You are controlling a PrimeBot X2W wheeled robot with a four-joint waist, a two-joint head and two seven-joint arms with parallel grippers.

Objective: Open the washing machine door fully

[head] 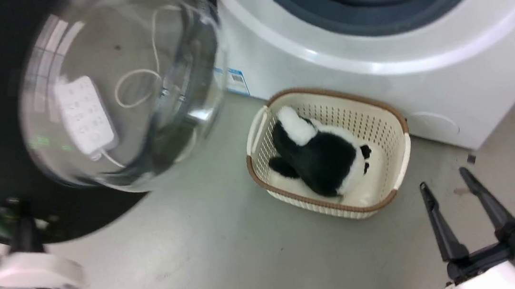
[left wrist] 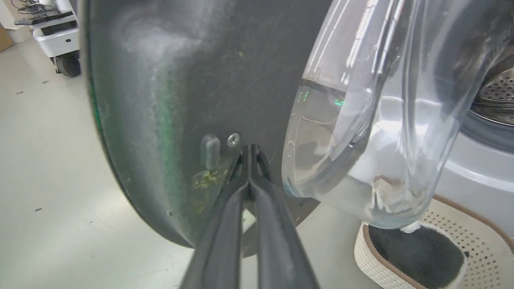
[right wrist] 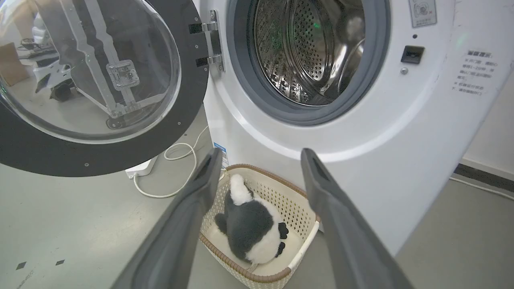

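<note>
Since closed tips apparently serve as a pusher, left gripper [left wrist: 249,151]: fingers pressed together, empty, set against the washing machine door [head: 91,109] on its inner black face. Right gripper [head: 444,178]: spread wide, idle. Door: stands wide of the washing machine [head: 372,56], at the robot's left; glossy black rim, bulging clear bowl.

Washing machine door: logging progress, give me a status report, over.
Left gripper shut, tips at the washing machine door rim. Right gripper open, empty. Door stands wide open. Basket on floor nearby, not touching it.
</note>
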